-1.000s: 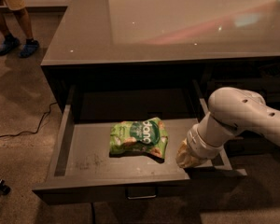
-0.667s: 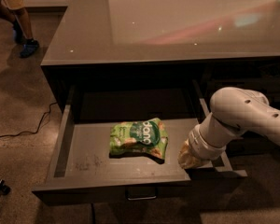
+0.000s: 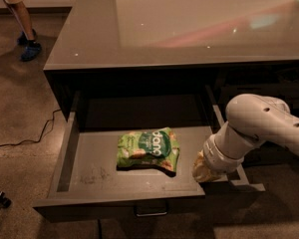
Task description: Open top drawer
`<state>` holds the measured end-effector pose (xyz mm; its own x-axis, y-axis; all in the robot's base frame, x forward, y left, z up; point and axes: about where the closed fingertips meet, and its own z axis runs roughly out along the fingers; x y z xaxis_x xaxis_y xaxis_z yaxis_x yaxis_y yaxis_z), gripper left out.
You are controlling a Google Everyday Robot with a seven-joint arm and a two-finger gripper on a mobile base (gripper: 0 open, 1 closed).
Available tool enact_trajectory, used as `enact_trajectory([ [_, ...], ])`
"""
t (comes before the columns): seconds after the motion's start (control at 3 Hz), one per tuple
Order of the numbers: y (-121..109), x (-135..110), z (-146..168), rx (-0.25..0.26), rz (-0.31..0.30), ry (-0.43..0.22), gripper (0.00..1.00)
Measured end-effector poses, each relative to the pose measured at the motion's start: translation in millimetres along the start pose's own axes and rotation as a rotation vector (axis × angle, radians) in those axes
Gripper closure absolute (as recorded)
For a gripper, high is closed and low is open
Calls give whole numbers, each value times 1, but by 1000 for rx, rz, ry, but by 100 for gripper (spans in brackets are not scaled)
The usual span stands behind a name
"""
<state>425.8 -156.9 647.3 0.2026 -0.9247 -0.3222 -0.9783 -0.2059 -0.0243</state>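
Top drawer: wide, shallow, dark grey, pulled well out from under the near edge of the counter, standing open toward the near side. Its lighter grey floor is scuffed at the near left, and its flat front carries a small loop handle at the centre of the near face. Snack bag: green with white lettering, lying flat on the drawer floor, a little right of centre, apart from all four walls. Arm: white and rounded, entering from the right edge and bending down toward the drawer's right wall. Gripper: at the end of the arm, low over the near right corner of the drawer, right of the snack bag and not touching it; only a pale tan mass shows below the white wrist collar, so I cannot tell whether it is spread or closed, nor whether it touches the drawer wall. Surface: glossy grey counter top filling the far half of the scene, with bright reflections. Cable: thin and dark, trailing over the speckled floor left of the drawer. Person: far left corner, tan shorts, bare lower legs and blue shoes only.
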Motion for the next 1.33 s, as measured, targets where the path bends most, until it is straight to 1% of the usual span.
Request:
enact_trajectory([
  [0.33, 0, 0, 0, 0, 0, 0, 50],
  [1.0, 0, 0, 0, 0, 0, 0, 4],
  [1.33, 0, 0, 0, 0, 0, 0, 0],
])
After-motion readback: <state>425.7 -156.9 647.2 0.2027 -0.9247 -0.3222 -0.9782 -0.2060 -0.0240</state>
